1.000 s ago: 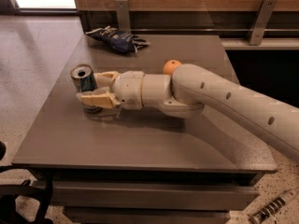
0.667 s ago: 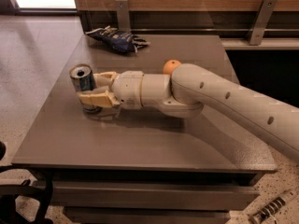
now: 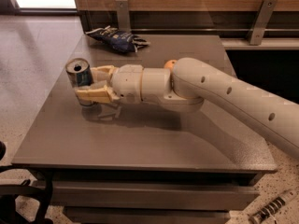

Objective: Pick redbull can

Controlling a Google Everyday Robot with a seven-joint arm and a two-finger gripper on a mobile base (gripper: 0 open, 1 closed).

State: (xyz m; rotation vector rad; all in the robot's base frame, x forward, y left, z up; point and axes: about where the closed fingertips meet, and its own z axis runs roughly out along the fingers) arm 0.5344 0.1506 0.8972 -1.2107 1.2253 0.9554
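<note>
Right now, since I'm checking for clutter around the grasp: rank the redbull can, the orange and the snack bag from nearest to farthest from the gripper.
1. redbull can: right at the gripper, near the table's left edge in the camera view.
2 and 3. snack bag, at the far edge, and orange, behind the arm: too close to call.

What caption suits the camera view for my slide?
Gripper at the redbull can near the table's left edge; orange and snack bag beyond the arm.

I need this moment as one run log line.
pincer: at redbull can, low over table | redbull can: upright | orange: behind arm | snack bag: far edge
</note>
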